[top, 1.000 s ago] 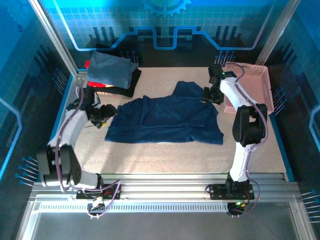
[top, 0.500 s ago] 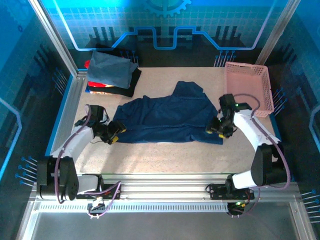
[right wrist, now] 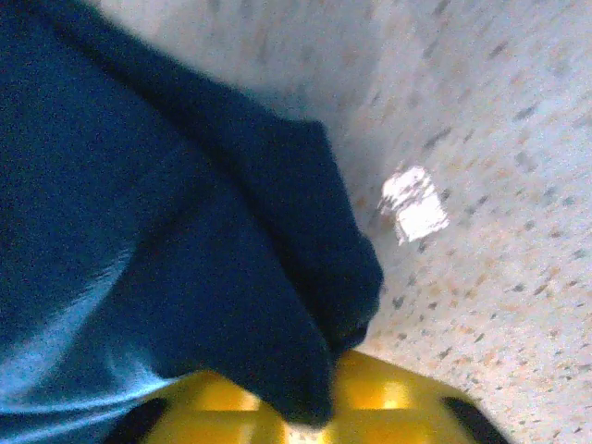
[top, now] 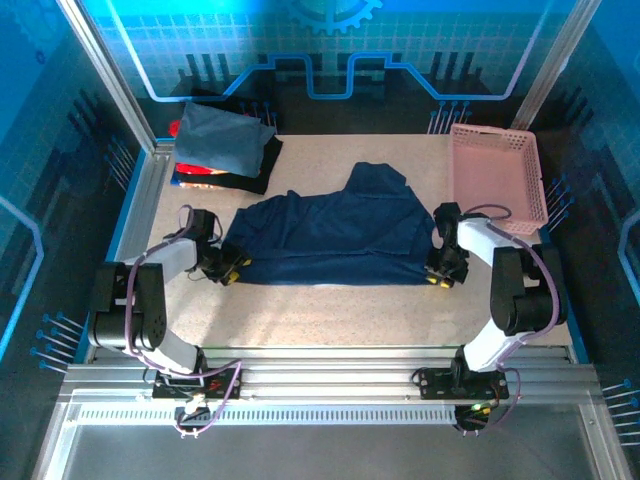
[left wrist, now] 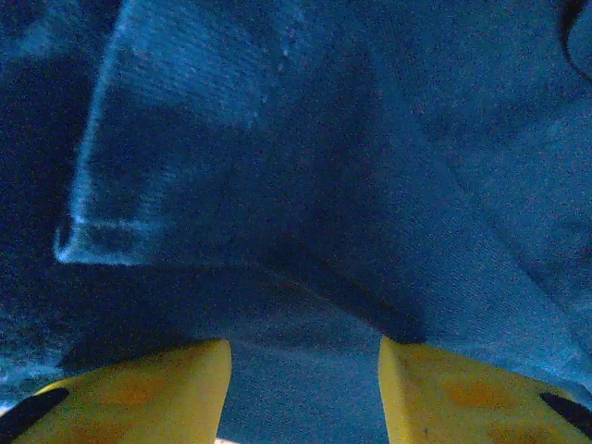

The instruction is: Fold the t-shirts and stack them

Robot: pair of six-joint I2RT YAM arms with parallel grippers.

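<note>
A large dark navy t-shirt [top: 340, 235] lies spread and rumpled in the middle of the table. My left gripper [top: 232, 270] sits low at its front left corner; in the left wrist view the yellow fingers [left wrist: 166, 384] stand apart with navy cloth [left wrist: 305, 185] lying between them, so the gripper [left wrist: 303, 361] is open. At the front right corner, my right gripper [top: 440, 275] is shut on the shirt; the right wrist view has a dark cloth corner [right wrist: 277, 305] pinched between its closed gripper [right wrist: 319, 402]. Folded t-shirts are stacked at the back left: slate-blue [top: 220, 135] over red [top: 195, 170] and black [top: 250, 175].
A pink lattice basket [top: 497, 175] stands at the back right, just behind the right arm. Bare speckled tabletop [top: 330, 315] runs along the front of the shirt. Metal frame rails [top: 140, 200] border the table on the left and at the front.
Both arms swung forward and down to the navy shirt's front corners. The right gripper shut on its corner and the left jaws narrowed around the cloth.
</note>
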